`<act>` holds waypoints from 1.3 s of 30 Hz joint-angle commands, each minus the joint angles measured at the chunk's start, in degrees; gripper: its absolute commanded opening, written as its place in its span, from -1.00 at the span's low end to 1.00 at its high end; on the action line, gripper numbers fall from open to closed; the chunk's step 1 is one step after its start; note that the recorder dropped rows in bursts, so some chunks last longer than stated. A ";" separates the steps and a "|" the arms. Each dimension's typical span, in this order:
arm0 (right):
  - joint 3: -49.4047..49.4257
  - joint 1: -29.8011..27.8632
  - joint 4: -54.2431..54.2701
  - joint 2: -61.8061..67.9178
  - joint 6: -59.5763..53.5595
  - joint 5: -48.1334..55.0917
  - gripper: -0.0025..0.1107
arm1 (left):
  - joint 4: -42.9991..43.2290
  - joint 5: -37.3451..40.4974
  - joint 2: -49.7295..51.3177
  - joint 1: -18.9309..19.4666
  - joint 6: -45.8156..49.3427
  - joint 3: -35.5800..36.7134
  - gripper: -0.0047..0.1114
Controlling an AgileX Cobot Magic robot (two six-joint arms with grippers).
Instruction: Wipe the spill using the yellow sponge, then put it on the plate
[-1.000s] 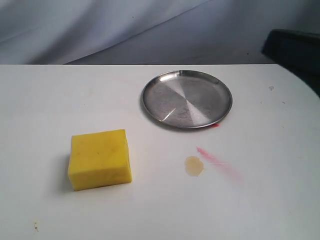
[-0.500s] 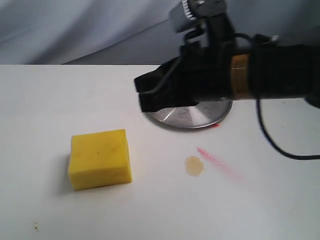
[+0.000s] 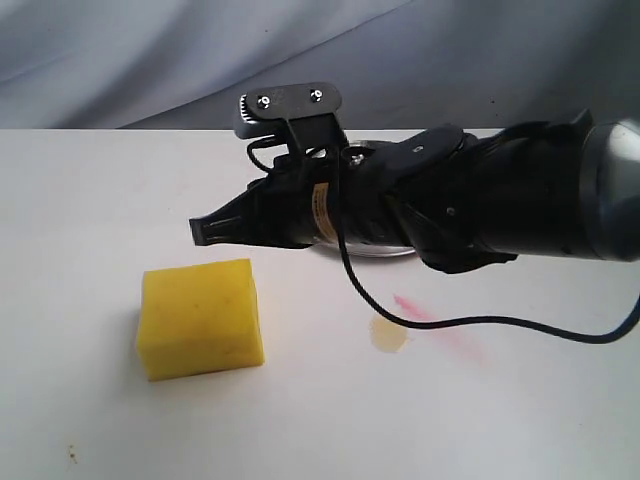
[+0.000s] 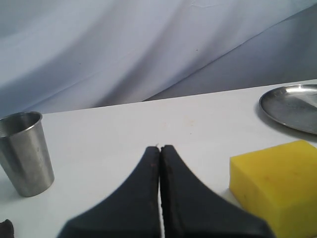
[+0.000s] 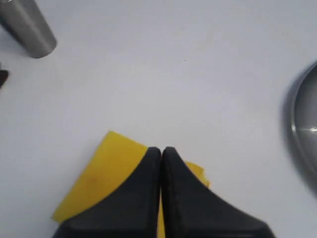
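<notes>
- White desk (image 3: 90,190) before grey drapery (image 3: 150,60).
- On it the yellow sponge (image 3: 200,318) lies left of the spill (image 3: 392,340); the plate (image 4: 292,106) sits behind.
- Near the sponge hovers the right gripper (image 3: 197,231), jaws closed, empty.
- Likewise the left gripper (image 4: 160,148): jaws closed, empty.

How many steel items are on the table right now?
2. The plate lies behind the right arm in the exterior view, mostly covered; a steel cup stands upright outside that view, seen by both wrist cameras. Others may be hidden.

Closed left pincer (image 4: 159,148) btwn steel cup (image 4: 26,152) & yellow sponge (image 4: 280,186); plate (image 4: 292,106) beyond.
</notes>
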 commanded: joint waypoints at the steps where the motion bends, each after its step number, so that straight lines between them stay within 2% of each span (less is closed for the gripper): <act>1: -0.48 0.05 -0.19 -0.71 -12.86 5.02 -0.96 | -0.10 -0.35 -0.20 -0.16 -0.09 0.27 -0.92; 3: -0.48 0.71 -0.19 -0.81 -27.14 8.32 -0.96 | -0.10 -0.35 -0.20 -0.16 -0.09 0.27 -0.92; 5: -0.48 1.76 -0.19 -0.81 -40.51 15.78 -0.96 | -0.10 -0.35 -0.20 -0.16 -0.09 0.27 -0.92; 7: -0.48 3.32 -0.19 -0.81 -49.77 28.75 -0.96 | -0.10 -0.35 -0.20 -0.16 -0.09 0.27 -0.92; 10: -0.48 5.13 0.80 -0.69 -58.85 49.80 -0.96 | -0.10 -0.35 -0.20 -0.16 -0.09 0.27 -0.92; 12: -1.05 5.67 9.50 -0.92 -61.36 58.61 -0.96 | -0.10 -0.35 -0.20 -0.16 -0.09 0.27 -0.92; 13: -2.42 5.67 19.65 -1.09 -65.60 59.06 -0.96 | -0.10 -0.35 -0.20 -0.16 -0.09 0.27 -0.92; 16: -6.92 3.07 59.33 -1.19 -86.31 54.26 -0.96 | -0.10 -0.35 -0.20 -0.16 -0.09 0.27 -0.92; 18: -7.83 1.00 77.91 -0.63 -96.17 48.95 -0.96 | -0.10 -0.35 -0.20 -0.16 -0.09 0.27 -0.92; 21: -7.86 -2.13 97.22 1.12 -104.03 39.67 -0.96 | -0.10 -0.35 -0.20 -0.16 -0.09 0.27 -0.92; 24: -7.86 -4.79 112.66 3.91 -111.45 34.79 -0.95 | -0.10 -0.35 -0.20 -0.16 -0.09 0.27 -0.92; 26: -7.86 -5.24 123.53 6.06 -119.68 32.69 -0.84 | -0.10 -0.35 -0.20 -0.16 -0.09 0.27 -0.92; 27: -7.86 -5.24 127.64 6.81 -123.82 32.07 -0.77 | -0.10 -0.35 -0.20 -0.16 -0.09 0.27 -0.92; 30: -7.86 -5.12 140.43 9.48 -136.01 29.63 -0.37 | -0.10 -0.35 -0.20 -0.16 -0.09 0.27 -0.92; 34: -7.98 -5.12 148.68 12.66 -140.82 27.24 0.20 | -0.10 -0.35 -0.20 -0.16 -0.09 0.27 -0.92; 37: -10.49 -5.12 148.77 15.30 -141.09 27.48 0.37 | -0.10 -0.35 -0.20 -0.16 -0.09 0.27 -0.92; 39: -13.14 -5.12 148.77 17.09 -141.09 27.63 0.38 | -0.10 -0.35 -0.20 -0.16 -0.09 0.27 -0.92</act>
